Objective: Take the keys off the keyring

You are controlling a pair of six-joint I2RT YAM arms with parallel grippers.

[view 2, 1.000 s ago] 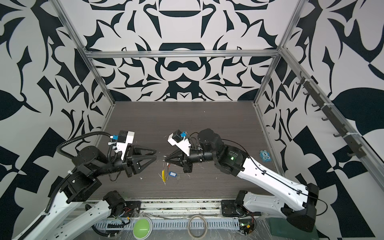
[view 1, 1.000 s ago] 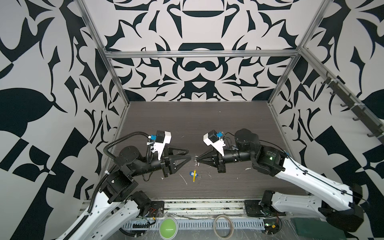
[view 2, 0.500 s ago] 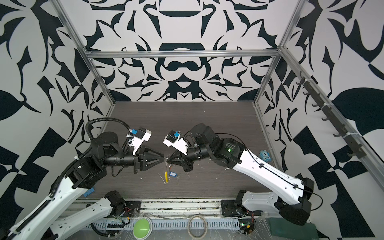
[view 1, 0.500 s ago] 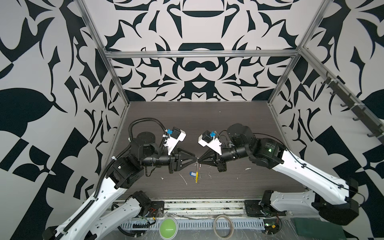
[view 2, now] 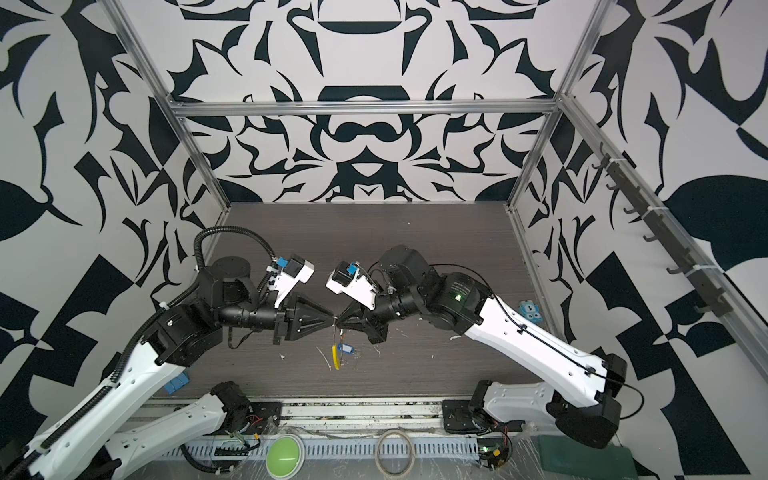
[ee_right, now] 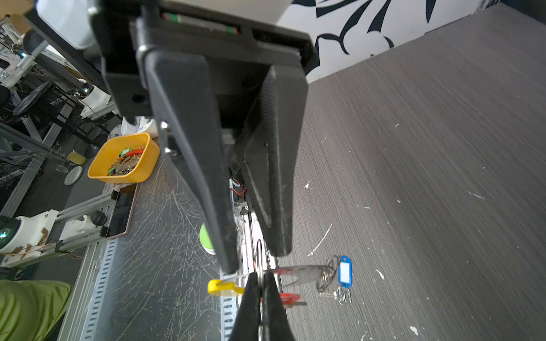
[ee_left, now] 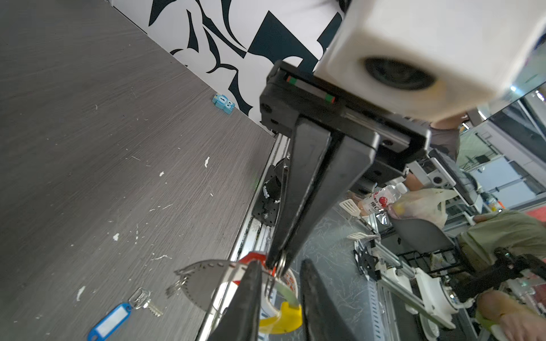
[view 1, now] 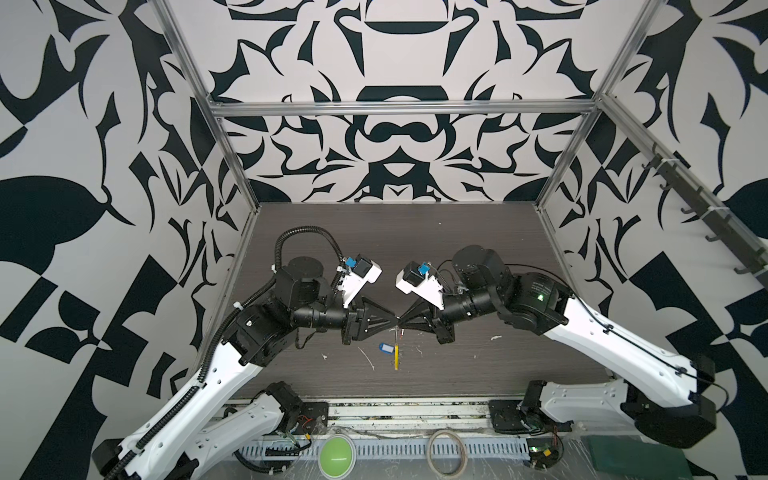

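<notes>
Keyring (ee_right: 298, 269) hangs over the middle of the table (view 1: 457, 249), where both arms meet tip to tip in both top views. We see the right gripper (ee_left: 277, 262) clamped tight on the keyring, pinching its thin grey wire. The loop dangles from those tips with the yellow sleeve (view 1: 397, 358) lowest; we can't tell if the sleeve touches the table. The left gripper (ee_right: 254, 259) has its jaws a little apart, straddling the same wire right beside the right tips, and contact is unclear. The red tag (ee_right: 288, 297) sits just by the pinch point. The blue tag (ee_left: 109, 320) lies flat on the table with a silver key (ee_left: 146, 302) beside it, apart from the loop. A few small keys (ee_left: 175, 287) dangle at the loop's far end, blurry.
</notes>
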